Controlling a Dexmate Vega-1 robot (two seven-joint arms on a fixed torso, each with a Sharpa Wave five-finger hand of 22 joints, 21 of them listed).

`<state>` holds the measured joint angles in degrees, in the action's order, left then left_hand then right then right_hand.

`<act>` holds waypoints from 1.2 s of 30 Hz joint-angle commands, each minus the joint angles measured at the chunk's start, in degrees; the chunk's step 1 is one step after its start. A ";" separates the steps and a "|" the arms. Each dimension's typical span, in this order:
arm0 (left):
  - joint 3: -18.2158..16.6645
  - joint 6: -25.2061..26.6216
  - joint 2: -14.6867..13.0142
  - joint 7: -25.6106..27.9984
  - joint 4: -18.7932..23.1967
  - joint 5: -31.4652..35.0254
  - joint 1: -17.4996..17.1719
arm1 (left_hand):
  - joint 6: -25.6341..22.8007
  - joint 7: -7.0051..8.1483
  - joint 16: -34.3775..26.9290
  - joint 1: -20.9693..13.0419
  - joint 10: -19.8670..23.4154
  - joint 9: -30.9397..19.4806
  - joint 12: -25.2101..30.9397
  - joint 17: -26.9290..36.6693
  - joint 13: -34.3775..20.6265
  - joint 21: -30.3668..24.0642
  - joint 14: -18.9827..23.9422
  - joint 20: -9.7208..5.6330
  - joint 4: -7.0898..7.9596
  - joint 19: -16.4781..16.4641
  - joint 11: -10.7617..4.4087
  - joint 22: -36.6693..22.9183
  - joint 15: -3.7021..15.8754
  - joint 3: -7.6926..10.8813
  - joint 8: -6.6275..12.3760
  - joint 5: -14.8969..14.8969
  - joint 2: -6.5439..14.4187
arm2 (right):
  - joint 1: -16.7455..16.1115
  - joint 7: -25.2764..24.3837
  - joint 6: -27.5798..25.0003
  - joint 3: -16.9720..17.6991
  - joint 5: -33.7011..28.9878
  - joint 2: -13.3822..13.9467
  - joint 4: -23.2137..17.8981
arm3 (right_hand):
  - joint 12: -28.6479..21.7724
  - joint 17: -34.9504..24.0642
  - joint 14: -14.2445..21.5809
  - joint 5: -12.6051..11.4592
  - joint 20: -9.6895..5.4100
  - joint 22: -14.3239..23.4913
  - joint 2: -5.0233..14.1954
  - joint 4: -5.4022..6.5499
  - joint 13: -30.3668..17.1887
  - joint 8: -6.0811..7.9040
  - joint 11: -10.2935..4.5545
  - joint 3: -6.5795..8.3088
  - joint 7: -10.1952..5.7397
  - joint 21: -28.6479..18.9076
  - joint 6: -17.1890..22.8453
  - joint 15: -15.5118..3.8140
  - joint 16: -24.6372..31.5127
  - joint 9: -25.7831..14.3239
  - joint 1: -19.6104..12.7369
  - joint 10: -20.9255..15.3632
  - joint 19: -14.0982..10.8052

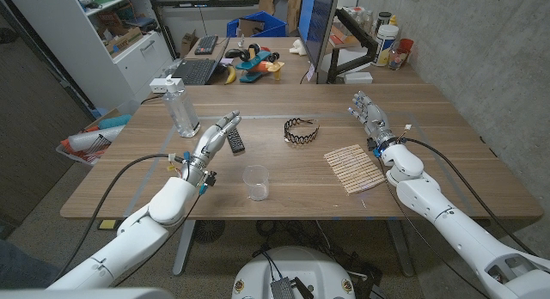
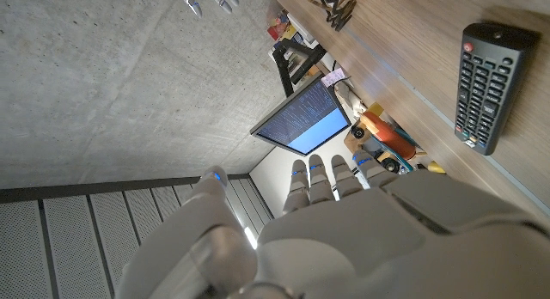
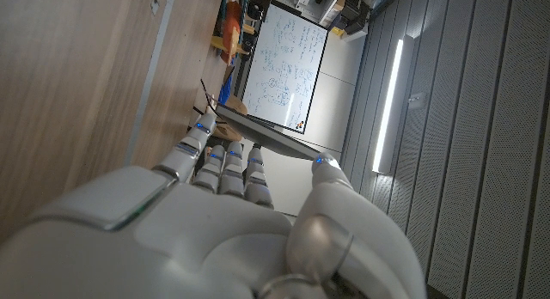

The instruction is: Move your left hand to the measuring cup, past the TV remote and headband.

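Two glossy white rounded arm shells, grey metallic left hand (image 1: pixel 213 139) and right hand (image 1: pixel 369 117) with segmented fingers, small blue lights near the fingertips, black cables that ran along both forearms, blue and yellow fittings at the left wrist

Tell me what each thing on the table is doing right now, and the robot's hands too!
Left hand: open, holding nothing, next to the remote.
Right hand: open, holding nothing.
Cup: upright, looks empty, untouched.
Remote: lying buttons up.
Headband: lying on the table, untouched.
Bottle: standing upright.
Bamboo mat: lying flat.
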<state>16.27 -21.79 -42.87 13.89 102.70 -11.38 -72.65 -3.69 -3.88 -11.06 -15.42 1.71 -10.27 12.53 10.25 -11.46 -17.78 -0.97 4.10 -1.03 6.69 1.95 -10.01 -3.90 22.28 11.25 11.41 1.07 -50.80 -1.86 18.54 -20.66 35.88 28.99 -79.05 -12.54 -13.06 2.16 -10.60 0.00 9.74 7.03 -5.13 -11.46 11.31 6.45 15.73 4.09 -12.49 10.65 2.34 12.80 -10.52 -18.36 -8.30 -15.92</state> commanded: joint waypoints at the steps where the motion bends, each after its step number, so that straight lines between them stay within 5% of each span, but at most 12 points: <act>1: -1.05 -0.26 -1.19 -0.48 2.80 1.95 -2.69 | -0.40 -0.26 -0.12 -0.65 0.26 -0.10 0.25 0.10 -0.14 0.15 0.47 0.31 -0.34 -0.06 0.26 -0.10 -0.08 0.10 0.14 -0.35 -0.04 | -0.08 -0.13 0.09 0.07 0.08 -0.18 -0.03 | -0.13 0.00 0.43 -0.12 -0.04 0.08 0.38 -0.32 -0.10 0.18 0.00 0.26 -0.15 0.15 0.24 -0.18 0.46 -0.33 -0.24 -0.50 -0.61; 36: -7.22 0.72 -2.60 1.76 11.94 10.60 -12.17 | -1.25 -0.01 -0.10 -2.40 0.72 -0.13 0.30 0.06 -0.10 1.01 1.01 0.63 -1.73 -0.57 0.36 -0.12 -0.09 0.85 0.17 -0.48 0.83 | 1.68 1.94 0.19 0.36 0.62 0.27 2.02 | 0.02 0.00 0.67 -0.08 0.01 0.09 0.48 -0.34 -0.10 0.10 -0.05 0.11 -0.42 0.49 0.31 -0.02 0.44 -0.34 -0.17 -0.70 -0.82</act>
<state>10.93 -21.68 -45.37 15.09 112.21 -3.88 -82.14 -4.21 -3.77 -11.05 -17.24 1.92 -10.26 12.52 10.12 -11.47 -17.13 -0.26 4.74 -2.23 6.06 2.16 -10.00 -3.77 22.99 11.25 10.93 1.82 -50.23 -0.73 18.64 -20.37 36.20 29.42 -78.60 -12.54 -13.07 2.16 -10.60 -0.10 9.73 7.03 -5.12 -11.47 11.31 6.45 15.74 4.10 -12.07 10.65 2.34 12.79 -10.52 -18.36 -8.29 -16.46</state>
